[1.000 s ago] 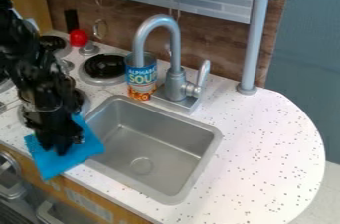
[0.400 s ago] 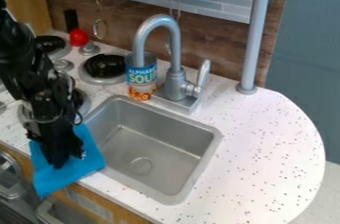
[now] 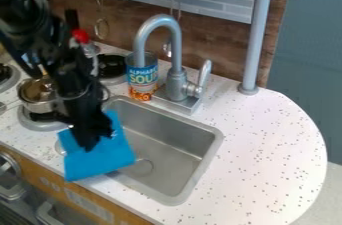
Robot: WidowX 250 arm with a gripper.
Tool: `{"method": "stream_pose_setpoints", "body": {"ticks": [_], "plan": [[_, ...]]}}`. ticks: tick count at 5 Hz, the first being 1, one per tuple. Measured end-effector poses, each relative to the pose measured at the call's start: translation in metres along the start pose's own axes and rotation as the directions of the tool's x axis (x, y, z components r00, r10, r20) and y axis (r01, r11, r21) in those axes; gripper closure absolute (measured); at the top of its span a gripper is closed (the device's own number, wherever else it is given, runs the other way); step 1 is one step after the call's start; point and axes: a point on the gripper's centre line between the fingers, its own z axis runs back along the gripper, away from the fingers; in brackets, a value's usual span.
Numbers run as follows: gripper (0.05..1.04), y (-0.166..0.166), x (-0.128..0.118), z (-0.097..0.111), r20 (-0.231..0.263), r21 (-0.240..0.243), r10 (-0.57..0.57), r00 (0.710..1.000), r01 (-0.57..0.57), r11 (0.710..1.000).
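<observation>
The black gripper [image 3: 91, 144] hangs over the left edge of the sink [image 3: 197, 130], pointing down, shut on a blue cloth [image 3: 107, 160]. The cloth is draped below and to both sides of the fingertips, partly over the sink's left rim and the counter's front edge. Part of its upper portion is hidden behind the gripper.
A metal pot [image 3: 37, 100] sits on a burner left of the arm. Behind the sink stand a soup can [image 3: 142, 80] and the grey faucet [image 3: 176, 83]. A red object [image 3: 80, 35] is at the back; a pole [image 3: 256, 39] rises at right.
My gripper and the blue cloth have moved right, from the counter left of the sink to over its left edge. The metal pot behind the arm has come into sight.
</observation>
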Motion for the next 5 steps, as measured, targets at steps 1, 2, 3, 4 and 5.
{"method": "stream_pose_setpoints", "body": {"ticks": [1, 2, 3, 4, 5], "plan": [[1.006, -0.029, 0.012, 0.005, -0.001, -0.052, -0.031, 1.0, 0.031, 0.998], [1.006, -0.054, 0.019, 0.006, -0.003, -0.072, -0.067, 0.998, 0.066, 0.995], [1.006, -0.077, 0.022, 0.005, -0.006, -0.096, -0.087, 0.996, 0.086, 0.992], [1.006, -0.101, 0.024, 0.007, -0.015, -0.128, -0.106, 0.994, 0.103, 0.986], [1.006, -0.138, 0.023, 0.012, -0.024, -0.169, -0.132, 0.991, 0.126, 0.977]]}}
